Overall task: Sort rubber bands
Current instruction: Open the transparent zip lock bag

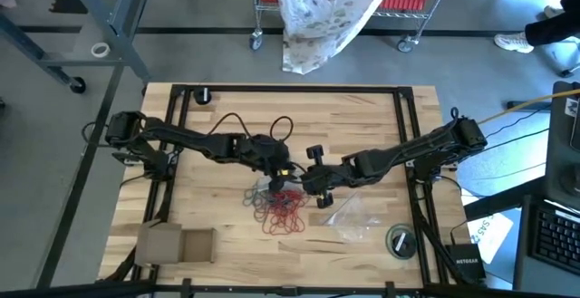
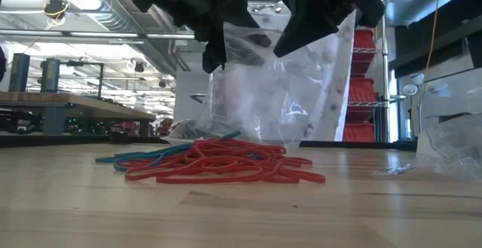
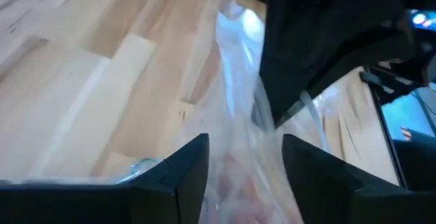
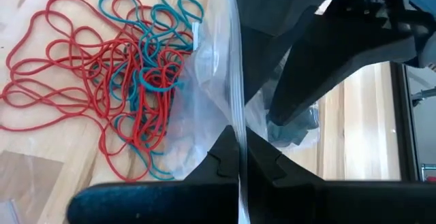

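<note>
Nearest to you, at about 6 o'clock on the bench (image 1: 381,108), the rubber bands (image 1: 279,206) lie in one loose heap of red and teal, and none is held. Just beyond, toward 12 o'clock, a clear bag (image 2: 282,97) hangs above them. You risk dropping it on the heap, because only one gripper truly holds it. The right gripper (image 4: 240,157) has its jaws pressed together, pinching the bag's edge. The left gripper (image 3: 245,159) has its jaws spread around the plastic, gripping nothing. If the right pinch slips, the bag probably falls.
</note>
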